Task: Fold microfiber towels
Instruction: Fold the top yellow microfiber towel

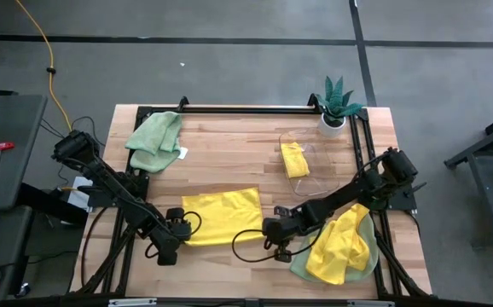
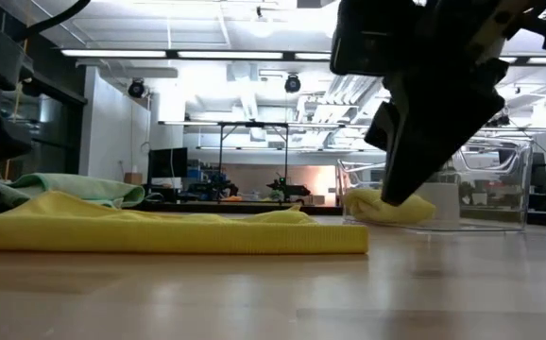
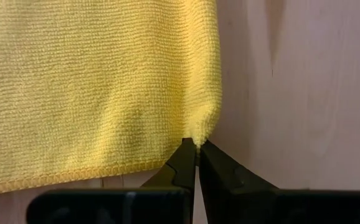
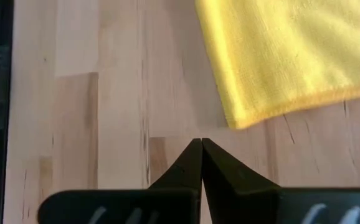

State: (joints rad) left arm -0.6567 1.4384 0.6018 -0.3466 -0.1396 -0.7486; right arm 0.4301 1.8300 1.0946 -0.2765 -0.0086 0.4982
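A bright yellow microfiber towel (image 1: 221, 215) lies flat on the wooden table, a little near of its middle. My left gripper (image 3: 196, 147) is shut at the towel's near-left corner. My right gripper (image 4: 200, 143) is shut just above bare wood, a short way off the towel's near-right corner (image 4: 236, 121), and touches nothing. In the low view my right gripper (image 2: 398, 194) hangs in front of a clear box. A pale green towel (image 1: 155, 141) lies crumpled at the far left. My left gripper pinches the yellow towel's near-left corner (image 3: 198, 132) between its two fingertips, and the cloth puckers there. The fingers slant down at it from the table's left side. The towel stays flat on the table; one layer or several, I cannot tell.
A clear box (image 1: 302, 162) holding a folded yellow towel (image 1: 293, 159) stands at the far right, beside a small potted plant (image 1: 339, 104). A heap of yellow and green towels (image 1: 342, 249) lies at the near right corner. A black rail (image 1: 246, 108) runs along the far edge.
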